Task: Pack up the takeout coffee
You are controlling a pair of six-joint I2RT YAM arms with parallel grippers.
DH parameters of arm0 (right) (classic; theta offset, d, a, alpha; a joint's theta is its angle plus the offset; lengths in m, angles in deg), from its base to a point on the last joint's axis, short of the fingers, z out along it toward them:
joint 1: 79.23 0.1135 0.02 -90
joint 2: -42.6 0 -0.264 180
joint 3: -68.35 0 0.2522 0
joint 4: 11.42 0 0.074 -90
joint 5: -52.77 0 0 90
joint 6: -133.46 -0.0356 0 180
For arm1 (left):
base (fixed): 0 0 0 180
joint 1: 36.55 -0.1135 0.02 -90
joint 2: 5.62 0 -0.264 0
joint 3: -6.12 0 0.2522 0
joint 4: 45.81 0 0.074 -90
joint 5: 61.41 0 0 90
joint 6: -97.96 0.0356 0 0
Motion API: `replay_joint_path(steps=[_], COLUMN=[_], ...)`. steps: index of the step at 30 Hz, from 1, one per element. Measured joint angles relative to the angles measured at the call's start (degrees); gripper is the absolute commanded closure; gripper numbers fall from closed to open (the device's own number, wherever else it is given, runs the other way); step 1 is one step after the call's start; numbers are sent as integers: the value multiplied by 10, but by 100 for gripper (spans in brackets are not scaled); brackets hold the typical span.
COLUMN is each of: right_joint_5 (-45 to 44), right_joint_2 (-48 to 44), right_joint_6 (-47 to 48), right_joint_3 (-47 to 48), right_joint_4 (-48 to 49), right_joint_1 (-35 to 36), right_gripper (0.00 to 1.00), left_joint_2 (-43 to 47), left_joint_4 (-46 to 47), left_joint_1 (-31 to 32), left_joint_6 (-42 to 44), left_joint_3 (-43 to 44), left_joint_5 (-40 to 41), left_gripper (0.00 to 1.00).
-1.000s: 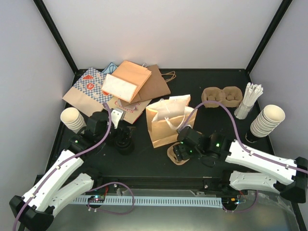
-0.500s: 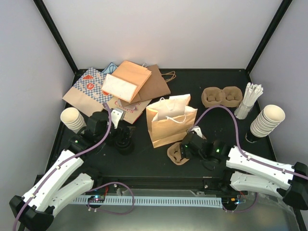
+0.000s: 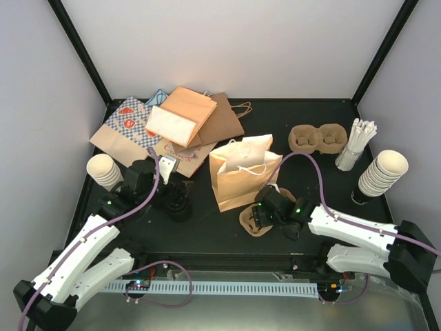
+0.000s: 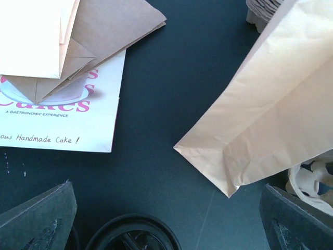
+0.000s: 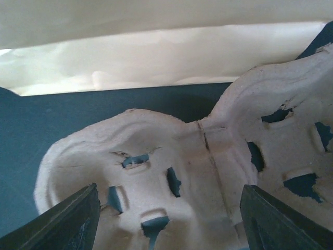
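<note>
Nearest us, our right pincer (image 5: 167, 221) hangs spread over the brown pulp carrier (image 5: 156, 156), one finger on either side of its middle seam. The carrier lies on the bench (image 3: 207, 227), just in front of the standing paper bag (image 3: 241, 176). To the left of the bag, our left pincer (image 4: 167, 219) is spread wide above a black lid (image 4: 132, 237). Farther back lie flat bags (image 3: 172, 124) and a second carrier (image 3: 317, 138).

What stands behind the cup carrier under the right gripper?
The upright paper bag stands close behind the cup carrier, dark table showing between them. The right gripper covers part of the carrier; the bag's inside can be seen.
</note>
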Motion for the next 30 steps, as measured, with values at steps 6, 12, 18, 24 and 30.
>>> replay_joint_path(steps=[6, 12, 18, 24, 30], right_joint_5=[4, 2, 10, 54, 90], right_joint_2=[31, 32, 42, 35, 9], right_joint_6=[10, 7, -3, -12, -23], right_joint_3=[-6, -18, -24, -38, -34], right_joint_4=[19, 34, 44, 41, 26], right_joint_1=[-23, -26, -26, -26, -15], right_gripper=[22, 18, 19, 21, 21], left_joint_2=[0, 0, 0, 0, 0], left_joint_4=[0, 0, 0, 0, 0], left_joint_1=[0, 0, 0, 0, 0], left_joint_6=[0, 0, 0, 0, 0], left_joint_3=[0, 0, 0, 0, 0], left_joint_5=[0, 0, 1, 1, 1], left_gripper=[1, 1, 1, 1, 1])
